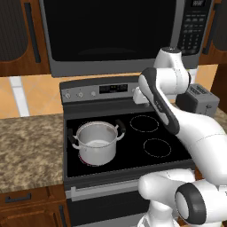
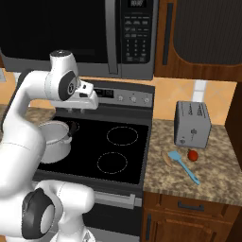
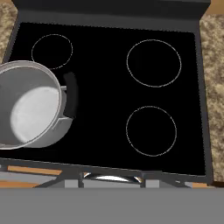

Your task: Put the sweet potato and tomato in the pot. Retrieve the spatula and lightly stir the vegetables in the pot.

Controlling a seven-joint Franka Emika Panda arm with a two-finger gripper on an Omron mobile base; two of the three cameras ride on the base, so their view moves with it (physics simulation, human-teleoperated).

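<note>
Over the black stovetop (image 3: 105, 92), end effector (image 2: 89, 101) hangs, apparently empty, jaws unclear

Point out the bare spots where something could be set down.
Free: the right burners beside the pot, and the counter left of the stove. Crowded: the counter strip before the toaster, where sweet potato, spatula and tomato lie close.

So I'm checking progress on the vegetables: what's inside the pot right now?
The pot shows only its bare shiny bottom; no vegetables are in it. The near inside wall is hidden by the rim. The tomato is on the counter by the toaster.
</note>
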